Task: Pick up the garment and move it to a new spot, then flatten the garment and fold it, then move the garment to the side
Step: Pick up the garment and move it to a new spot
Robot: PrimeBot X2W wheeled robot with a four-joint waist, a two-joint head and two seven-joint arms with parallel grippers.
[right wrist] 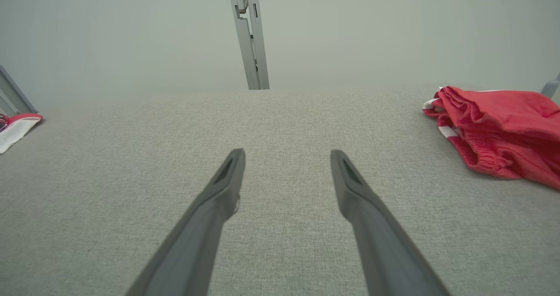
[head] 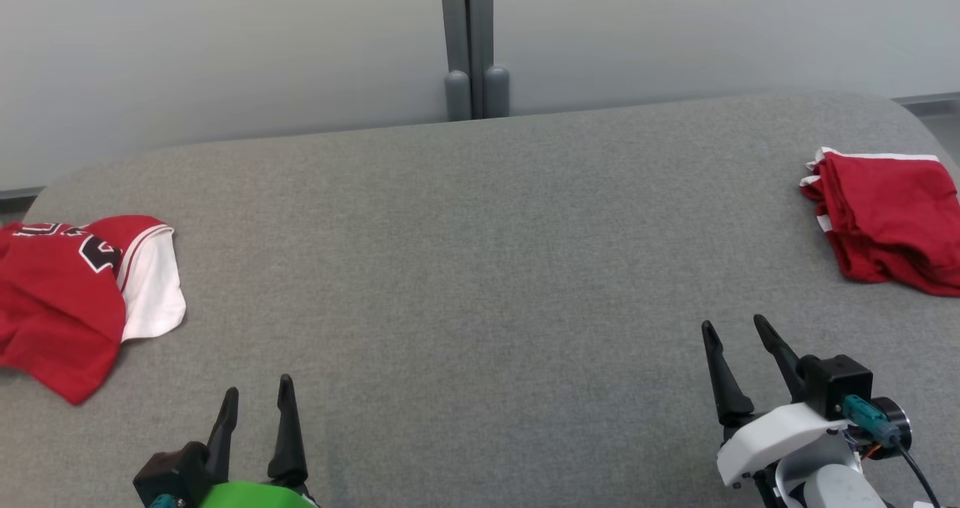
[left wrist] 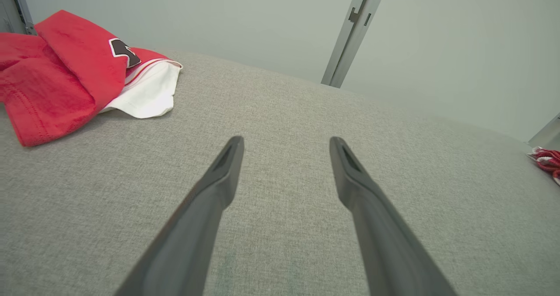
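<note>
One jersey (head: pixel 64 305), one folded garment (head: pixel 892 215)

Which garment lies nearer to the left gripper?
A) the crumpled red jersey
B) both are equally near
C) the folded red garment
A: the jersey lies crumpled at the left, close to the left gripper, while the folded garment lies at the far right.
</note>
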